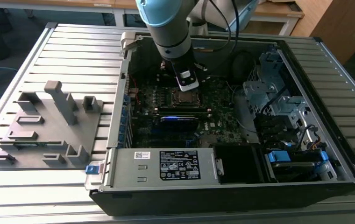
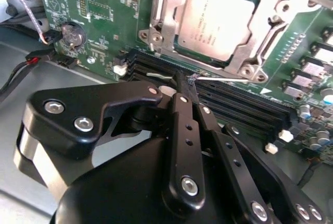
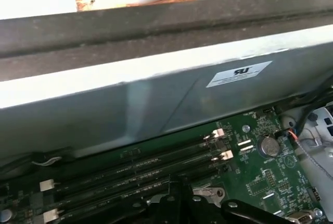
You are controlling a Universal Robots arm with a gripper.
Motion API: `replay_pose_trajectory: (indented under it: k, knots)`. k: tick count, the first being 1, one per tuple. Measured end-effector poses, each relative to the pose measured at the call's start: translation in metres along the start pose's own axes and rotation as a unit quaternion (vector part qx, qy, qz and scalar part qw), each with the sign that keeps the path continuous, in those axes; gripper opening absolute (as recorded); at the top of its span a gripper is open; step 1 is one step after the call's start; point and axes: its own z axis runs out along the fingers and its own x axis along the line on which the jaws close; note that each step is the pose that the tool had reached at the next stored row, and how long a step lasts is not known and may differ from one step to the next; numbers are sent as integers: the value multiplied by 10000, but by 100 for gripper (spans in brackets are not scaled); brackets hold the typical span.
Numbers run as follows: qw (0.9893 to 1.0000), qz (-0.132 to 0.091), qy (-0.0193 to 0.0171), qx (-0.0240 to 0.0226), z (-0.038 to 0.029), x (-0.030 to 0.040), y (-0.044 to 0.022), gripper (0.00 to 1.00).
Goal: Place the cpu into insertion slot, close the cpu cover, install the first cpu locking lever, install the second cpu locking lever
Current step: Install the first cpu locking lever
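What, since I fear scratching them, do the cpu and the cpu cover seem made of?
The cpu: metal top, dull silver-grey, matte with a soft sheen. The cpu cover: probably thin stamped sheet metal, brighter, with glints on its bent edges.

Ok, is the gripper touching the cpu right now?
Apart. In the second wrist view the gripper hangs over the black memory slots, with the cpu cover lying between it and the cpu.

Slatted table (image 1: pixel 78 51) bears computer case (image 1: pixel 227 198), probably plastic fixture (image 1: pixel 46 135).
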Motion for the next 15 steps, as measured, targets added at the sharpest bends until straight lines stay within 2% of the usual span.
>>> replay_pose_trajectory:
  k: [7, 15]
  knots:
    - [10000, -6, -18, -7, -28, 126, -36, 10]
    - [10000, 5, -25, -6, -20, 133, -40, 10]
